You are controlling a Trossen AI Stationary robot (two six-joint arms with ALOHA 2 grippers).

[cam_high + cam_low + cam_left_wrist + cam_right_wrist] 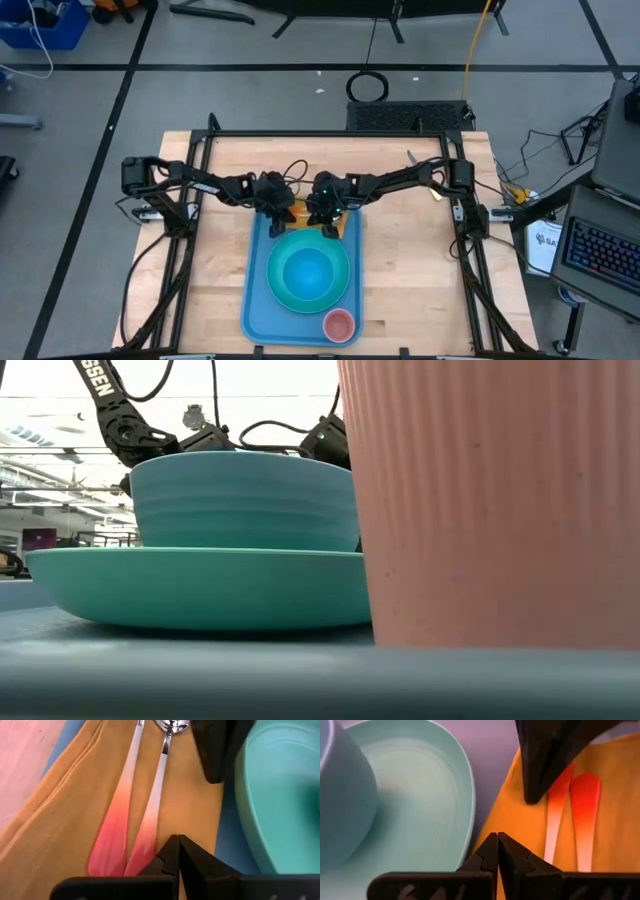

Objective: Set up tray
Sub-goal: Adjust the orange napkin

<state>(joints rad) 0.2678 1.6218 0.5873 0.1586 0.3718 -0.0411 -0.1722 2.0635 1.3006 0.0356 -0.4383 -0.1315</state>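
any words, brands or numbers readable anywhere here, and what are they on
"SSEN": white letters on the dark arm link at the low view's upper left, the start cut off by the picture's edge.
White sheet on the floor right of the table, high view: dark print, partly readable as "SA".
Tray, plate, bowl, cup, napkin: no text.

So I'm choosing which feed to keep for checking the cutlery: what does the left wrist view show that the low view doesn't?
Only the left wrist view: two pink-handled utensils side by side on the orange napkin, the shut left gripper at their handle ends, and the right gripper's finger.

Only the low view: the pink ribbed cup and the blue bowl.

Both: the turquoise plate and the tray.
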